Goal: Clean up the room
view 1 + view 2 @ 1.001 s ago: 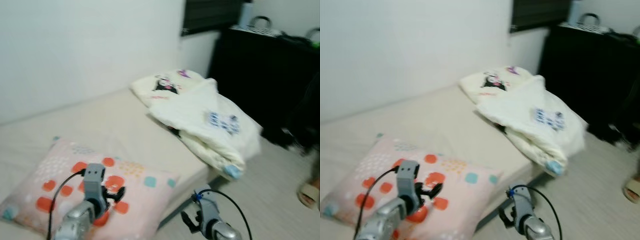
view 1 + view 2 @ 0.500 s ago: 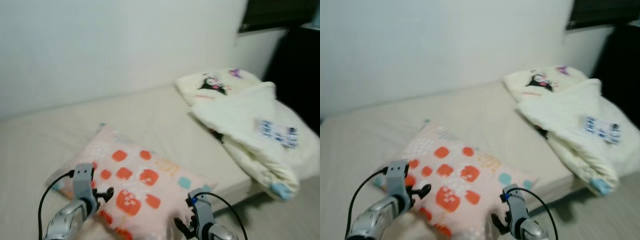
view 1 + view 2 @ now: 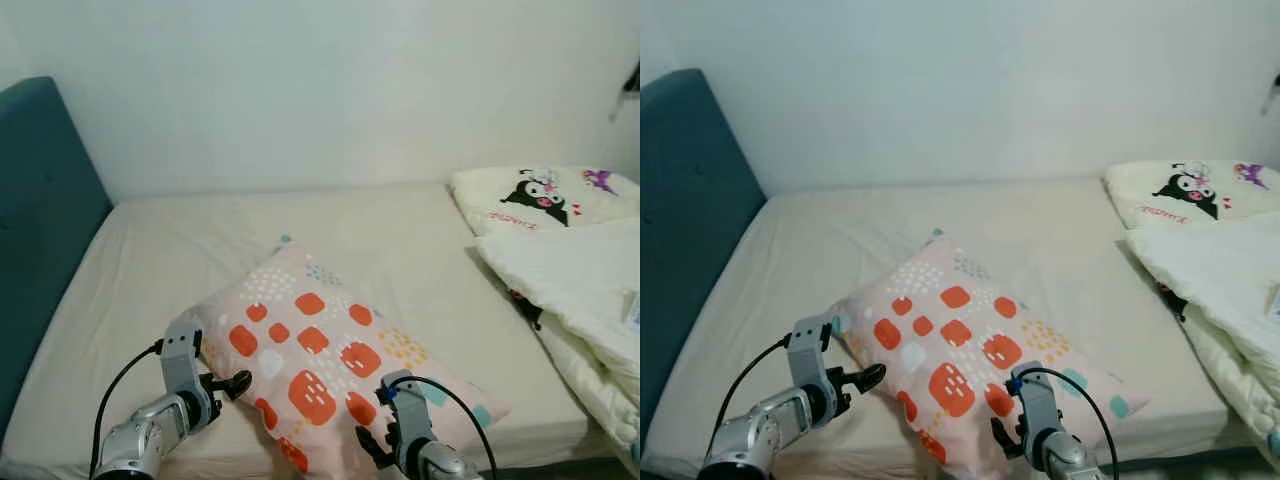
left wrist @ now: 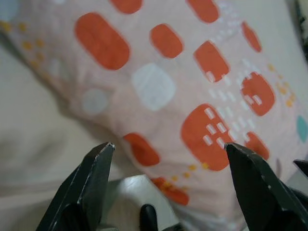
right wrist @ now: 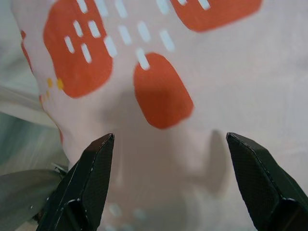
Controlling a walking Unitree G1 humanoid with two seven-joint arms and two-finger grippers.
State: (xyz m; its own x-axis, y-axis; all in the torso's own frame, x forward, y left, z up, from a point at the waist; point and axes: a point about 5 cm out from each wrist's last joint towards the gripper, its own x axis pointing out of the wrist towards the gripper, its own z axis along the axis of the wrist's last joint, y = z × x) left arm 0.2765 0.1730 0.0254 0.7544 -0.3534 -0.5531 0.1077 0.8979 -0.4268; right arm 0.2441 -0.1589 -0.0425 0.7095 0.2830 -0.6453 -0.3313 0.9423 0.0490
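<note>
A pink pillow (image 3: pixel 330 365) with orange patches lies on the near part of the beige bed (image 3: pixel 180 260), one corner reaching the near edge. Bare mattress lies open to the left and far side, up to the teal headboard (image 3: pixel 40 210) and the white wall (image 3: pixel 320 90). A cream blanket (image 3: pixel 570 290) is heaped at the right. The left gripper (image 3: pixel 225 385) hovers spread wide by the pillow's near left edge; the right gripper (image 5: pixel 168 149), also wide, faces its near corner.

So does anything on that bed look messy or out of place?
Yes. The spotted pillow lies crooked in the middle of the mattress, away from the headboard, one corner over the near edge. A white blanket sits crumpled at the far end. Both open grippers, left and right, flank the pillow.
</note>
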